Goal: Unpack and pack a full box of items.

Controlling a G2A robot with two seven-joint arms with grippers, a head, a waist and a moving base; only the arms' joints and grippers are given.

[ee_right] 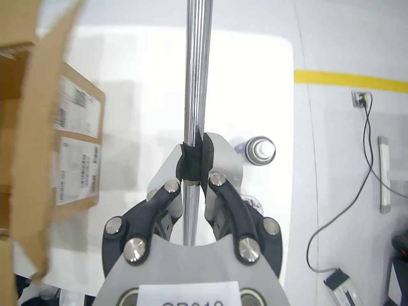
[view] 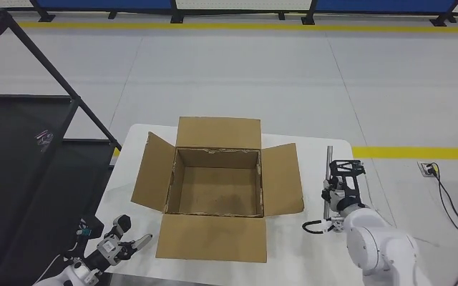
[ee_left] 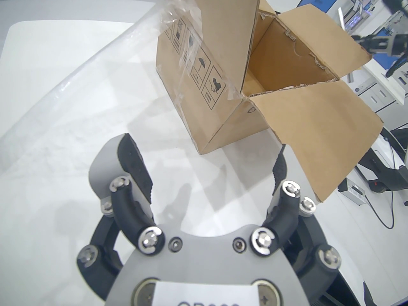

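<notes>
Top view: the box (view: pixel 212 237) stands open mid-table, and the metal rod (view: pixel 328 168) runs near-to-far on its right.

Left wrist view: the left gripper (ee_left: pixel 204 148) is spread wide and empty, with the box to its far right.

Right wrist view: the right gripper (ee_right: pixel 194 156) is clenched on the rod.

The top view looks down from above the arms onto the worktop (view: pixel 286 247), the open box (view: pixel 217 189) mid-frame. The left wrist view sits close behind the left claw (ee_left: pixel 205 149), low over the worktop, facing the box's corner. The right wrist view peers past the right claw (ee_right: pixel 196 148) along the metal rod (ee_right: pixel 197 49), sharing the box's flap.
</notes>
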